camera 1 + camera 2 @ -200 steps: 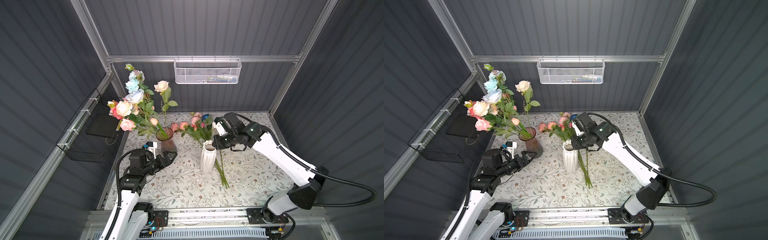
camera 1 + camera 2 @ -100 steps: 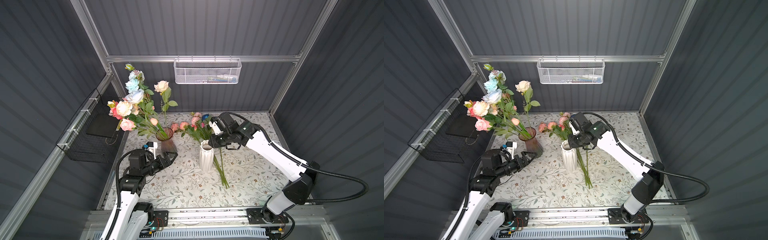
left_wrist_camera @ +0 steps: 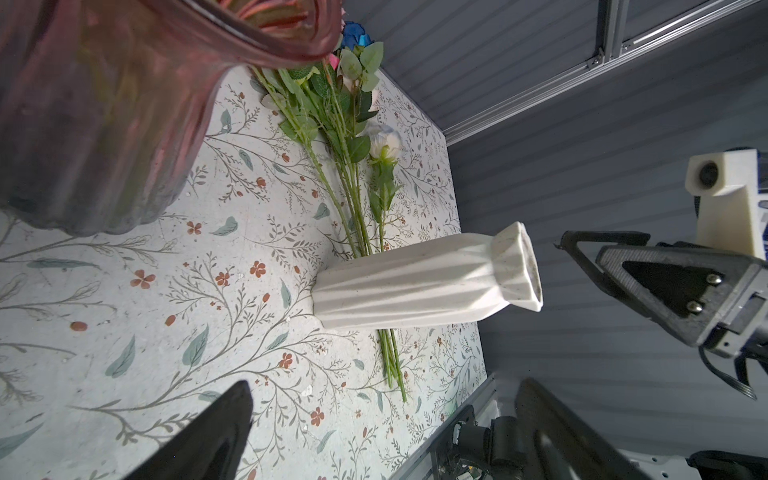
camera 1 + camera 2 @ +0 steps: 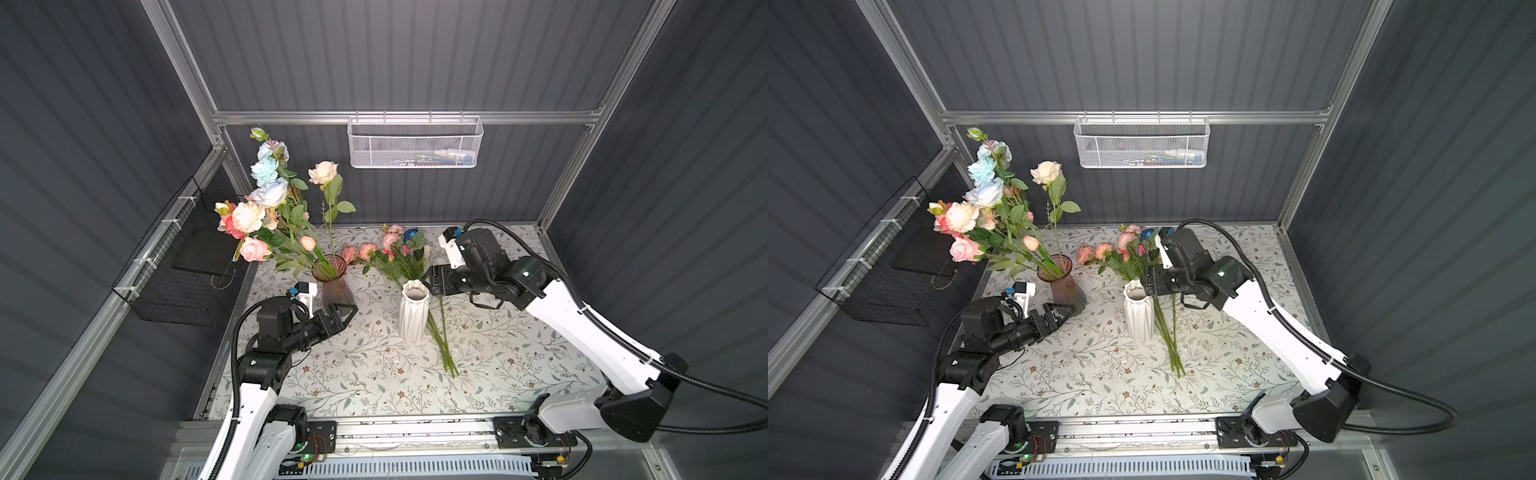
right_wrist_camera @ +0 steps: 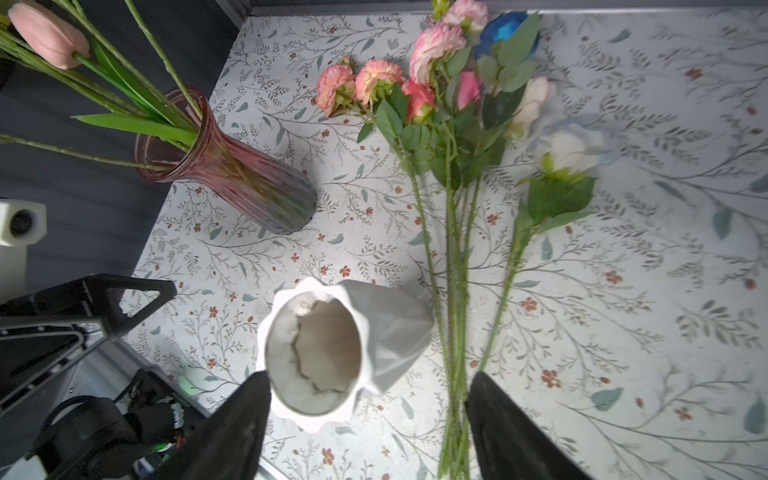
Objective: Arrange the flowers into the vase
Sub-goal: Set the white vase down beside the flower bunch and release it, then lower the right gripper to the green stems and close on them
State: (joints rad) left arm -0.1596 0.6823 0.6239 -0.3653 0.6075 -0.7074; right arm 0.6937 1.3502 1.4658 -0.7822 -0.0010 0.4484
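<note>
A pink glass vase holds several flowers. The white ribbed vase stands empty at mid-table. More flowers lie flat behind and to the right of it. A pale rose, blurred, lies beside that bunch. My right gripper hovers open just right of the white vase's mouth, with nothing between its fingers. My left gripper stands open and empty by the pink vase's base.
A white mesh basket hangs on the back wall. A black wire basket is fixed to the left wall. The flowered table ends at a metal rail in front. Grey walls close in on three sides.
My right gripper has opened and risen a little by the white vase's mouth. The pale rose looks blurred, as if moving. The left arm has stayed still.
</note>
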